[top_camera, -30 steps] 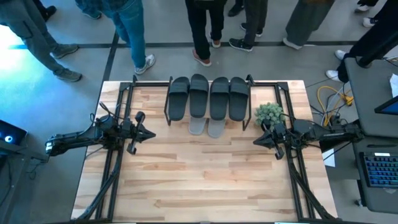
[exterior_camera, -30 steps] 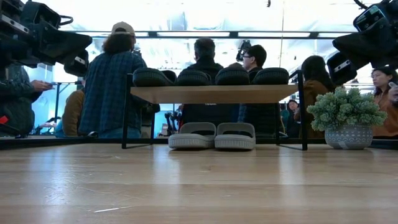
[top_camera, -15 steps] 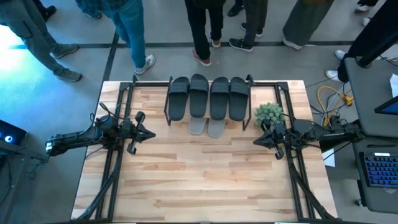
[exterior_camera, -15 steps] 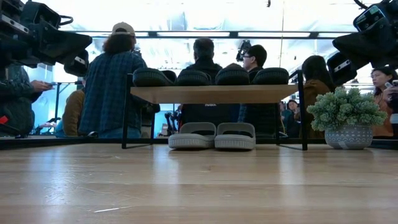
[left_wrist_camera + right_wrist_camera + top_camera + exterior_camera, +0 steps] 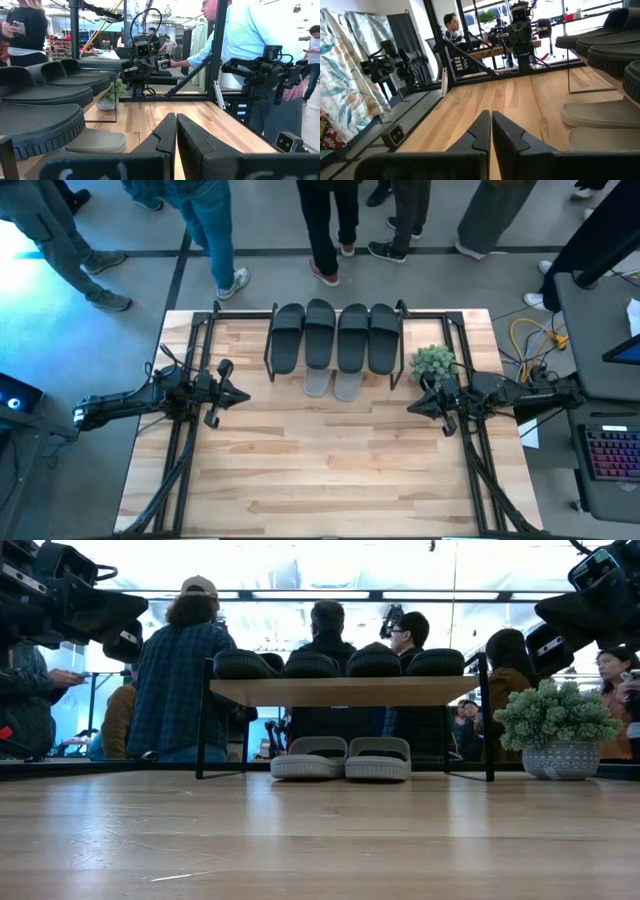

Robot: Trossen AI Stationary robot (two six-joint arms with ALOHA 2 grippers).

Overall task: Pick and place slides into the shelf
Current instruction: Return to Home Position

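While both arms hung out at the sides with nothing held, the wide wooden table (image 5: 330, 470) lay bare across its middle, and any trouble would probably have started at its far edge, where several people (image 5: 325, 230) stood close behind it; a knock from that side could have jarred everything racked there. Against that edge stood the shelf (image 5: 340, 691), a light frame on thin black legs that a stray arm link might have pushed askew. Four dark slides (image 5: 337, 335) sat side by side on its top board, packed edge to edge and overhanging the board's front, so a jolt to the frame could have tipped one off. Beneath the board, two light grey slides (image 5: 310, 757) rested as a pair on the table, their near ends jutting out past the front of the shelf; a low sweep across the table would likely have caught and skewed them. Just beside the shelf's right end stood a small potted plant (image 5: 433, 362), the likeliest casualty, since the right gripper (image 5: 410, 408), fingers pressed together and empty, hovered very near it, and a careless swing could have toppled the pot. Close to the shelf's left end, the left gripper (image 5: 247, 394), likewise closed on nothing, seemed to threaten it too.
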